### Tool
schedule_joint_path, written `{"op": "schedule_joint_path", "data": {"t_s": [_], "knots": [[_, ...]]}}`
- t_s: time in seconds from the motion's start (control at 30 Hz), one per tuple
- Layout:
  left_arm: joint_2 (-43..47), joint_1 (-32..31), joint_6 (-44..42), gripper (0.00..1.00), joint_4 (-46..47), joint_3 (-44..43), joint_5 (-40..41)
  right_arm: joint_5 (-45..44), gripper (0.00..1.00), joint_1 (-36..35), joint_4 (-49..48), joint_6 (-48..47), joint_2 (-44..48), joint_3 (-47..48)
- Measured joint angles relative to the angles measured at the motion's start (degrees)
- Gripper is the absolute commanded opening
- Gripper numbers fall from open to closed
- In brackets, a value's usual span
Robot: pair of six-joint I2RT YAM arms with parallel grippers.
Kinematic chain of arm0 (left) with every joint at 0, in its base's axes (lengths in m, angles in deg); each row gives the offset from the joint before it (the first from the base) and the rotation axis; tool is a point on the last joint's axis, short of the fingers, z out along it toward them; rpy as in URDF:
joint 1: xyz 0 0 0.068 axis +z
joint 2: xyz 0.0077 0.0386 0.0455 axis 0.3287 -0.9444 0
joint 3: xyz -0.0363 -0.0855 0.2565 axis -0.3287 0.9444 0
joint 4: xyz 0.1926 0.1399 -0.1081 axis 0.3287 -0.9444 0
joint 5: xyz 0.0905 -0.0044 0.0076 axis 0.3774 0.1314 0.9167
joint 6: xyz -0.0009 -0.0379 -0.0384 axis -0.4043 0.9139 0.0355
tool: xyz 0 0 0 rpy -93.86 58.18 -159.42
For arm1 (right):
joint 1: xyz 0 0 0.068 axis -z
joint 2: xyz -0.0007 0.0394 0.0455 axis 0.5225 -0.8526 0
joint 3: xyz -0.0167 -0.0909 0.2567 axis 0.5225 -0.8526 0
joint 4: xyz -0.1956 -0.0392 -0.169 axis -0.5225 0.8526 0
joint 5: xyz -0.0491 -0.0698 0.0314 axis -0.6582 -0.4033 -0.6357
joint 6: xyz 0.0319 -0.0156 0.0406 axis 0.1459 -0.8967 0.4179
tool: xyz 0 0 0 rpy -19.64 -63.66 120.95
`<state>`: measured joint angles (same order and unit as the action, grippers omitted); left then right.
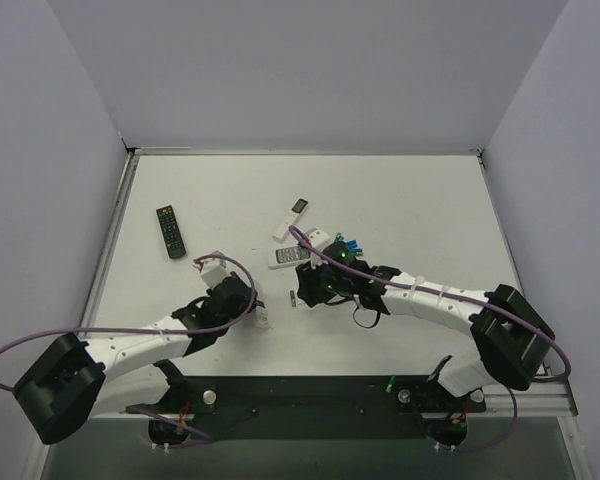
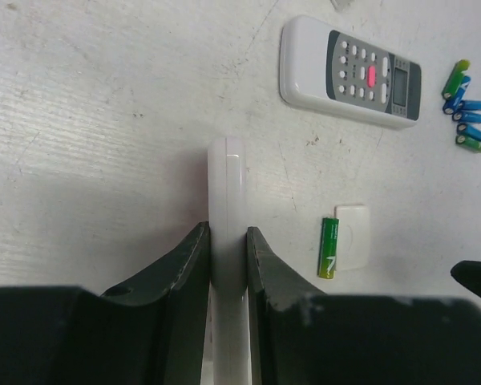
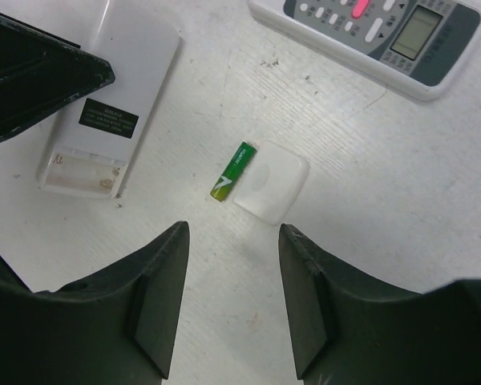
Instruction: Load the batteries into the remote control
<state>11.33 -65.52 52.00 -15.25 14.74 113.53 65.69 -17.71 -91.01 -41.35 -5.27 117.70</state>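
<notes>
Remote control, plain white back and rim, clamped edge-on between the closed jaws of the left gripper, left of worktop centre, toward the near edge. Open battery bay at one end; black label above it, print too small to read. Right gripper with jaws apart, empty, above a green battery touching a small white cover; battery marked with a large 7.

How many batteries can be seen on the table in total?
7. One green battery lies alone, beside the small white cover. Six more, green and blue, form a cluster right of the screen remote. They are small, so some may be hidden.
</notes>
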Motion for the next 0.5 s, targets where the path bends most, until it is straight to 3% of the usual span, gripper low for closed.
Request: {"op": "schedule_joint_path", "data": {"t_s": [0.17, 0.27, 0.5], "knots": [[6.9, 1.4, 2.8, 0.0, 10.8, 9.8, -0.7, 3.9, 0.46, -0.5, 3.0, 1.0, -2.7, 4.0], [11.1, 1.8, 5.1, 0.0, 17.2, 15.7, -0.7, 7.0, 0.54, -0.8, 4.1, 3.3, -3.4, 5.9], [17.0, 1.9, 6.8, 0.0, 21.2, 20.2, -0.8, 12.9, 0.57, -2.5, 4.3, 8.9, -8.1, 11.7]]}}
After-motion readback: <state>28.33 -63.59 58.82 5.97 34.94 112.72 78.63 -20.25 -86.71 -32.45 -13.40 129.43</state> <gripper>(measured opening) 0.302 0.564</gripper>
